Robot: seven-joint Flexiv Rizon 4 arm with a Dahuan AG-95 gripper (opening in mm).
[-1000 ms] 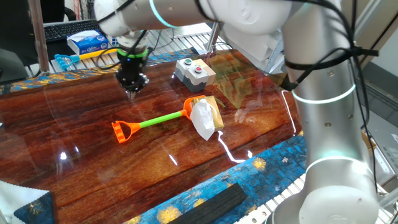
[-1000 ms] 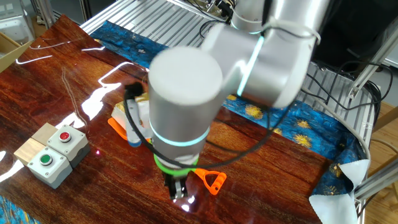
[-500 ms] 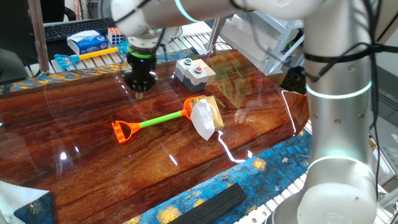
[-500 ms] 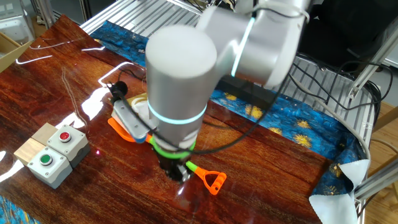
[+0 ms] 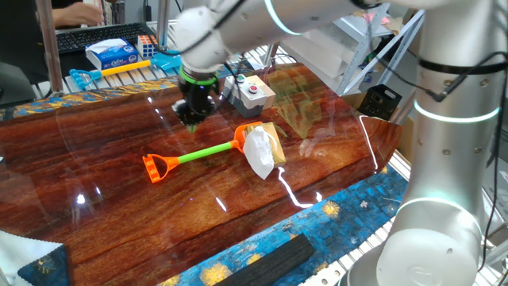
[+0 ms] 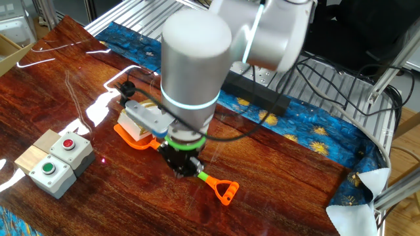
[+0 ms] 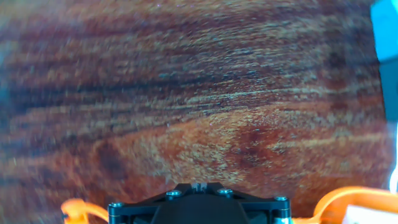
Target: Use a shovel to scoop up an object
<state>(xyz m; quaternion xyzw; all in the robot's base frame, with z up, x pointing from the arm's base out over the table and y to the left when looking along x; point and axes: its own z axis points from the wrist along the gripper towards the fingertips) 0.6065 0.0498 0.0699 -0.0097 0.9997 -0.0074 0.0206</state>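
Note:
The shovel lies flat on the wooden table, with an orange grip (image 5: 156,168), a green shaft (image 5: 203,152) and an orange blade (image 5: 241,140). The object (image 5: 259,152), a white crumpled lump with a tan-brown part, lies against the blade. My gripper (image 5: 191,123) hangs just above the table behind the shaft, apart from it, with the fingers close together and nothing in them. In the other fixed view the gripper (image 6: 185,172) is over the shaft near the grip (image 6: 225,191), and the arm hides most of the object. The hand view shows blurred wood and orange shovel parts (image 7: 348,198) at the bottom corners.
A beige box with red and green buttons (image 5: 248,91) stands just behind and to the right of the gripper; it also shows in the other fixed view (image 6: 54,159). A blue box (image 5: 115,52) and a keyboard lie beyond the far edge. A blue patterned cloth (image 5: 262,246) runs along the table's near edge.
My gripper has moved right along the table, from behind the orange grip to behind the green shaft, closer to the button box. The shovel and the object have not moved.

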